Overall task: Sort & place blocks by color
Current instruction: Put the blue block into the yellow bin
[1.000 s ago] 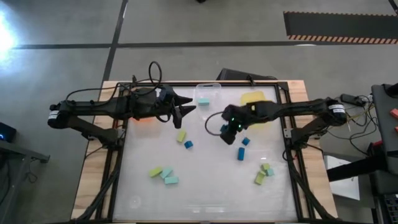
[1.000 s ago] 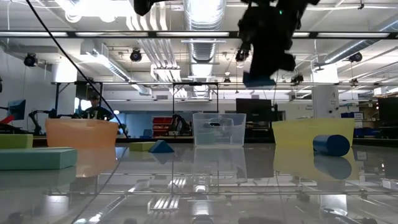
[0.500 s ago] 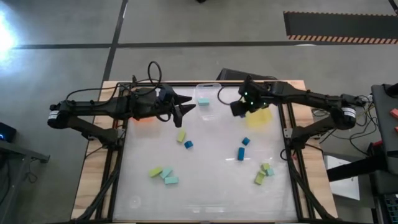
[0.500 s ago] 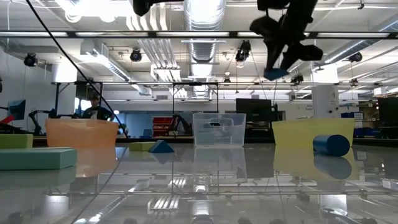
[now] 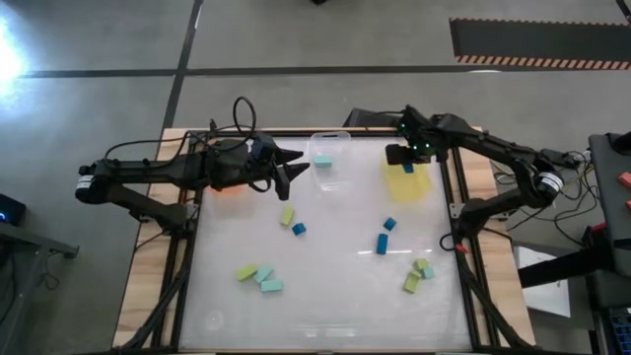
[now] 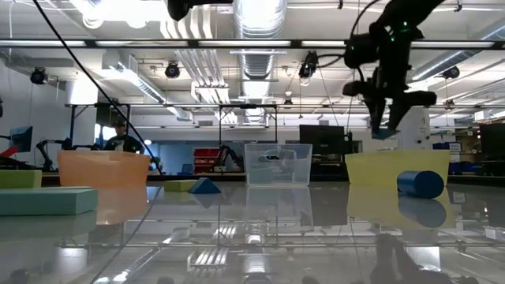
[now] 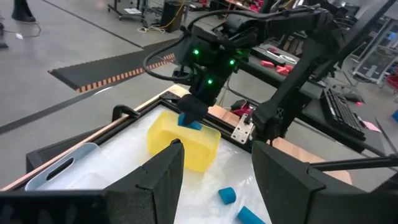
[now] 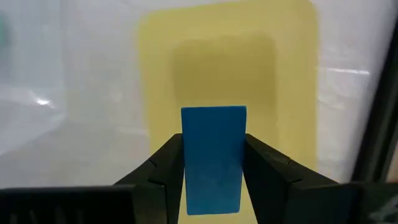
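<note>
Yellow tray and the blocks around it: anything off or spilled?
Nothing stands out. The yellow tray sits square at the table's far right, and the right gripper holds a blue block above it. Loose blocks lie scattered on the table, unsorted rather than spilled. The left gripper hangs near the clear tray.

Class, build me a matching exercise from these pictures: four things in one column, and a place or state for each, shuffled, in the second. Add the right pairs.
Things
1. dark blue block
2. left gripper
3. clear tray
4. orange tray

Places or states
A. holds one light teal block
B. open, holding nothing, near the table's back left
C. clamped in the right gripper above the yellow tray
D. back left corner of the table

Pairs: 1-C, 2-B, 3-A, 4-D
</note>
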You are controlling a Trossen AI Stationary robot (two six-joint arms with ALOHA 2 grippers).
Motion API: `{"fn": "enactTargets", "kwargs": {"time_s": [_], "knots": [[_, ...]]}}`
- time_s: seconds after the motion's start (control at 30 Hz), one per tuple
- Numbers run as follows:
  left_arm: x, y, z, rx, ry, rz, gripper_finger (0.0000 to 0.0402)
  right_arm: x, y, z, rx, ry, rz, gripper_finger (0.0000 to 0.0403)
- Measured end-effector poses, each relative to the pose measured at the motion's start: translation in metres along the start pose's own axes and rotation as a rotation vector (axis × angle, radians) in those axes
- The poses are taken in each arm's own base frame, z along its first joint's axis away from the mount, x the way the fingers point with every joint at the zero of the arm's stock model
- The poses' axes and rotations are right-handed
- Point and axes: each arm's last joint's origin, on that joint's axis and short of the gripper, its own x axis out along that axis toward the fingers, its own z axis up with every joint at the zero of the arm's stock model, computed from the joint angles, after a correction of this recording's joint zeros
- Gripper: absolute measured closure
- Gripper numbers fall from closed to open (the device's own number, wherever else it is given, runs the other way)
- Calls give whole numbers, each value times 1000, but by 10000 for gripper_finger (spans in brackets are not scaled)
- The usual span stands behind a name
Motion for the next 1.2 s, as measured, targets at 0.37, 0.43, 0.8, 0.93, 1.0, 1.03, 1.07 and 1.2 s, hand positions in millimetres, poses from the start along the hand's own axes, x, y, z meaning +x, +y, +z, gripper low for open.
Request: {"fn": "enactTargets", "kwargs": {"time_s": [0.37, 0.43, 0.8, 0.93, 1.0, 1.03, 1.07, 1.2], "knots": [[1, 1, -1, 2, -6, 31, 228, 36, -17, -4, 47, -23, 5, 276], [1, 1, -1, 1, -7, 32, 228, 40, -17, -4, 43, -40, 18, 276], [1, 2, 0, -5, -36, 52, 228, 60, -22, -9, -10, -105, 31, 276], [1, 2, 0, -5, -35, 53, 228, 65, -22, -10, -20, -90, 20, 275], [1, 2, 0, -5, -36, 56, 228, 67, -22, -9, -24, -93, 22, 274], [1, 2, 0, -5, -36, 56, 228, 68, -21, -8, -24, -92, 22, 271], [1, 2, 0, -5, -36, 57, 228, 68, -21, -8, -23, -90, 20, 268], [1, 2, 0, -5, -38, 62, 228, 69, -21, -8, -12, -86, 19, 246]]}}
